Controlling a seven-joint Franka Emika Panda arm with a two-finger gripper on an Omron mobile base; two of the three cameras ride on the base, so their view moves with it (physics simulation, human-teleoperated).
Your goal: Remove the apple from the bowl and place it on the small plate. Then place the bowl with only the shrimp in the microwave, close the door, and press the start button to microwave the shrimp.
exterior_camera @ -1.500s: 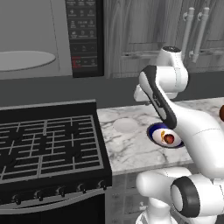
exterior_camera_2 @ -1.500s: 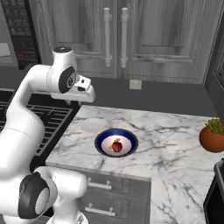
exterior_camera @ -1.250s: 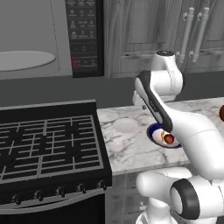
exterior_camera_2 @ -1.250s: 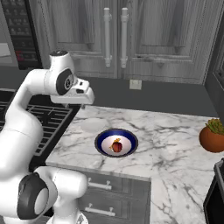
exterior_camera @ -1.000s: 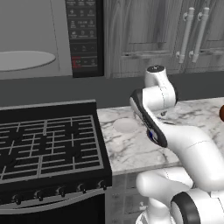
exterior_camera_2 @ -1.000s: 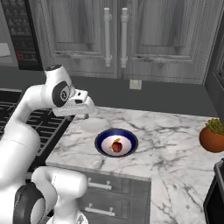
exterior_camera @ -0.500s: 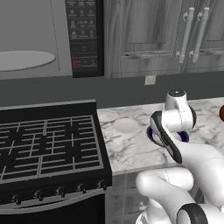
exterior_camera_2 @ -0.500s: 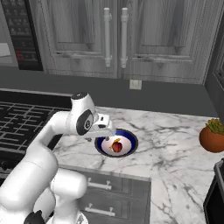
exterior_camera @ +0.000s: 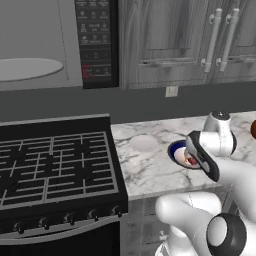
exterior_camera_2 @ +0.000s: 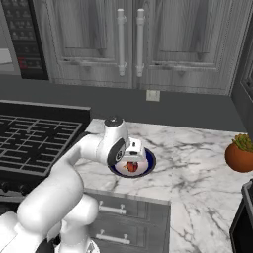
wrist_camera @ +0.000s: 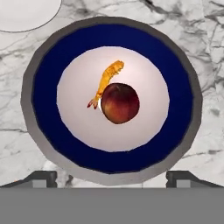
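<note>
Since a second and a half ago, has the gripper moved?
Yes. The gripper has come down from above the stove edge to just over the bowl.

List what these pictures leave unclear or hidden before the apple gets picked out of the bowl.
- Bowl: in the left base view the arm covers its right part.
- Shrimp: in the hand view the apple overlaps its lower end; touching or not, unclear.
- Small plate: cut off by the hand view's top-left corner.
- Gripper: only fingertip tops show, wide apart.
- Microwave: cut by the left edge; its door is only partly seen.

There is one bowl (wrist_camera: 111, 100), with one apple (wrist_camera: 120, 103) and one shrimp (wrist_camera: 106, 81) inside, one small plate (exterior_camera: 143, 143) and one potted plant (exterior_camera_2: 239, 153).
</note>
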